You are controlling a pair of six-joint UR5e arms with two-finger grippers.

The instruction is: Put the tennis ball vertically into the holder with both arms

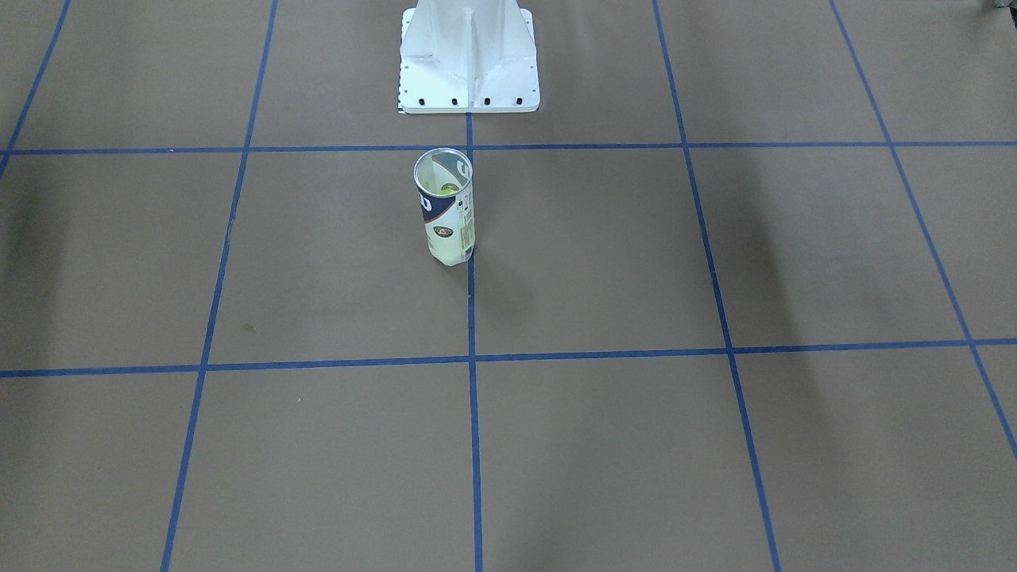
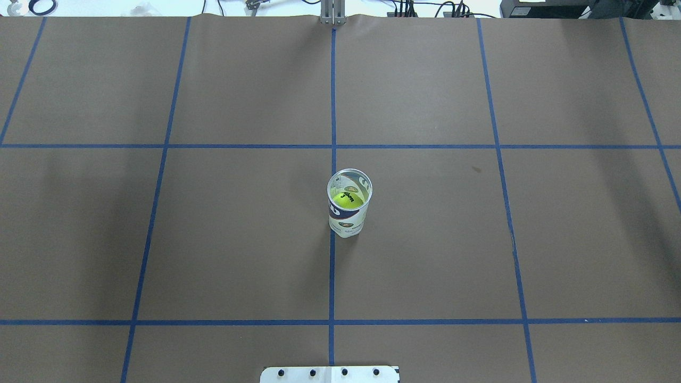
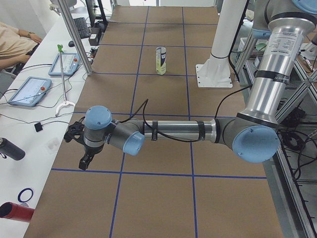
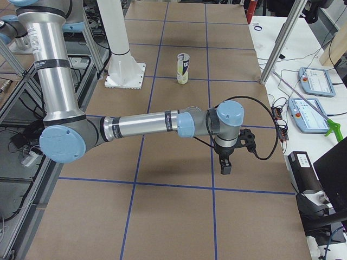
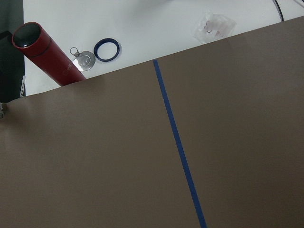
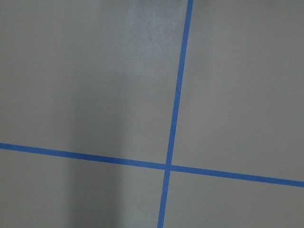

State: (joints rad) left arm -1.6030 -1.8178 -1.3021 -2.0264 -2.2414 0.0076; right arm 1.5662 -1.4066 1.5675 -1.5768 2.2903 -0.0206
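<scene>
The left arm (image 3: 173, 130) bends at the elbow, forearm level, wrist turned so the left gripper (image 3: 85, 162) points down, well apart from the holder (image 3: 161, 60). The right arm (image 4: 141, 125) mirrors it, its right gripper (image 4: 224, 169) equally far from the holder; both grippers are open

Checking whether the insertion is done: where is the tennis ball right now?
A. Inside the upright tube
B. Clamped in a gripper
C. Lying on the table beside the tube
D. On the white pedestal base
A: the overhead view looks down the open mouth of the upright clear tennis-ball tube and shows the yellow tennis ball sitting inside it.
</scene>
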